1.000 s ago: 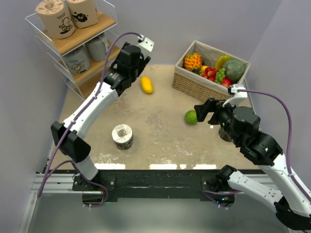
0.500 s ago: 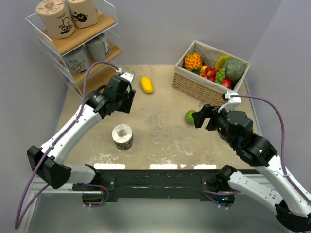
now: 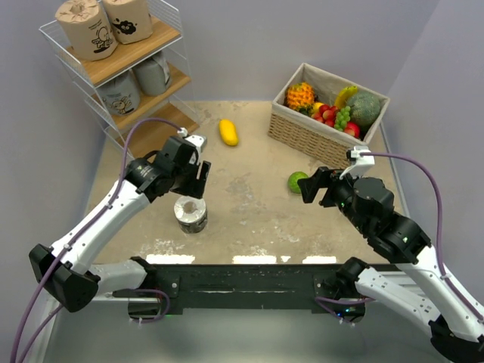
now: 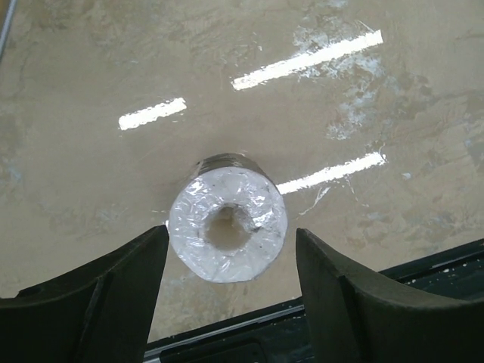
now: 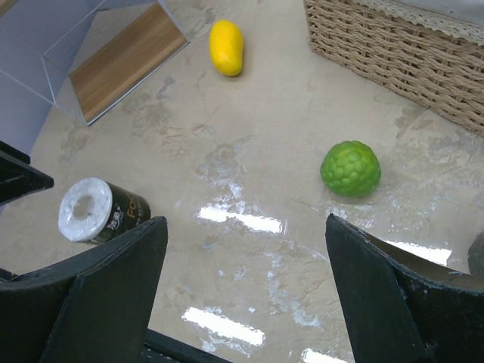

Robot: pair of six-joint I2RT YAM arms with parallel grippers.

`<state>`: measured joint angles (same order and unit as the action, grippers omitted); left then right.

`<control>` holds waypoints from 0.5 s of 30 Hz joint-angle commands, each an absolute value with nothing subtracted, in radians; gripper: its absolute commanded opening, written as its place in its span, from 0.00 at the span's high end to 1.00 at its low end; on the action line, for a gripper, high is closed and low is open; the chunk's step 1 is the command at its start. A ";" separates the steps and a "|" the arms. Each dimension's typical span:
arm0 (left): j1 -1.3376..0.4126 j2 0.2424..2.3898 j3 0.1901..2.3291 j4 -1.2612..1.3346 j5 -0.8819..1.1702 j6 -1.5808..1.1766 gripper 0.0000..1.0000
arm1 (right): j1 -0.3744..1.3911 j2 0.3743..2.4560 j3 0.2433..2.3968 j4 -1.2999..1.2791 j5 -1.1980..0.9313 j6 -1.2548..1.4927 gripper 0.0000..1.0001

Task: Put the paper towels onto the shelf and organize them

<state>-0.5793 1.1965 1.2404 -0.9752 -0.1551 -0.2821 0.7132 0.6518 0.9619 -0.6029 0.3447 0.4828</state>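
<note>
A dark grey paper towel roll [image 3: 190, 214] with a white end and core hole stands on the table. In the left wrist view it [image 4: 227, 225] sits below and between my open fingers [image 4: 98, 295]. My left gripper [image 3: 198, 180] hovers just above and behind it, open and empty. The white wire shelf [image 3: 155, 136] stands at the far left. Two tan rolls [image 3: 79, 26] are on its top board and two pale grey rolls [image 3: 121, 92] on its middle board. My right gripper [image 3: 314, 185] is open and empty above the table, beside the lime.
A yellow mango [image 3: 228, 131] lies near the shelf's foot. A green lime [image 3: 296, 181] lies mid-right. A wicker fruit basket [image 3: 325, 132] stands at the far right. A dark rounded thing [image 5: 476, 261] shows at the right edge of the right wrist view.
My left arm has swung back from the shelf toward the near side and now hangs over the dark grey roll. My right gripper has shifted slightly left.
</note>
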 commanded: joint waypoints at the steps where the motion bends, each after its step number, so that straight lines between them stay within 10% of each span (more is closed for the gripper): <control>1: -0.638 1.213 1.169 -0.925 -0.107 -0.356 0.27 | 0.715 0.640 0.976 -0.551 0.336 0.489 0.11; 15: -0.707 1.266 1.011 -0.819 -0.172 -0.425 0.33 | 0.715 0.644 0.992 -0.545 0.327 0.482 0.11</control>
<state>-0.6964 1.2488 1.0431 -0.8902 -0.1616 -0.4038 0.7132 0.6514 0.9619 -0.5892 0.3435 0.4820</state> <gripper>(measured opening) 0.694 0.891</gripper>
